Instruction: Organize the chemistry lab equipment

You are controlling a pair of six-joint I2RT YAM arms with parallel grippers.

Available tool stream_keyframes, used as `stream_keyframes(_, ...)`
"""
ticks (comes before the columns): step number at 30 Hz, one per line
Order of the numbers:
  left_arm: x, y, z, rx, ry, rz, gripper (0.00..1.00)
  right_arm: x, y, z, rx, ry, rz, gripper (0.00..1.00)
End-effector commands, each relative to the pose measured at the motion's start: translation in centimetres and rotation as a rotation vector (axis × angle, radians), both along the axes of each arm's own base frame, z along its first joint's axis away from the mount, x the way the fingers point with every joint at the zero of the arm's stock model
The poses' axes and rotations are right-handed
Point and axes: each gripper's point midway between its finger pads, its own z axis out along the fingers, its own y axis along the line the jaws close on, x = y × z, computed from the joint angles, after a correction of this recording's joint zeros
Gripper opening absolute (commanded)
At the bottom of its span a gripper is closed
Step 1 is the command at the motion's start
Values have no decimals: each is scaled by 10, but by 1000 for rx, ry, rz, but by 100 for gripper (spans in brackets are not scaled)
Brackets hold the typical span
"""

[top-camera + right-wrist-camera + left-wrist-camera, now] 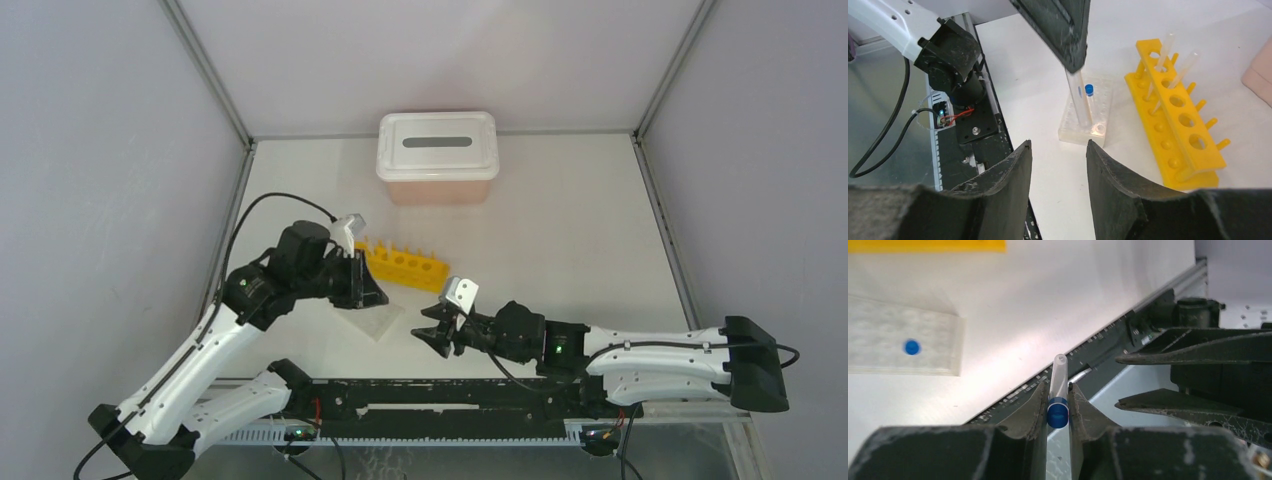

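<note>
Fingers (1034, 407) of our left gripper (1058, 390) clamped on a blue-capped clear tube (1060, 372), near the well plate (1103, 107), our right gripper (1058, 150) parted and empty

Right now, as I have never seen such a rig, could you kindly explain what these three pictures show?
Two robot arms are bolted at the near edge of a table. One picture looks down from above; the other two come from cameras on each wrist. The left gripper pinches a thin clear tube with a blue cap. The right gripper stands open, holding nothing. On it lie a yellow tube rack holding two tubes, a clear well plate with one blue-capped vial in it, and a pink box with a white lid at the back.
</note>
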Motion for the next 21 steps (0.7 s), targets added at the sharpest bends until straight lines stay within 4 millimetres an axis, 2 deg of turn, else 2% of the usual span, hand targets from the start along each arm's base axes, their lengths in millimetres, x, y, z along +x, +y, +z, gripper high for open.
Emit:
stream_keyframes(1,25,24,31,95,-154,111,14,11,-9,9,41,8,-77,51)
stream_keyframes(7,39,51,40,239,-197,201,14,22,-21,4,23,24,-165,51)
stream_keyframes(10,45,64,37,315,-205,239,13,27,-27,2,12,32,-211,51)
stream_keyframes(14,52,75,27,403,-195,274,13,34,-34,-3,-2,41,-272,51)
stream_keyframes(21,63,82,3,494,-164,306,13,42,-44,-12,-29,60,-345,51)
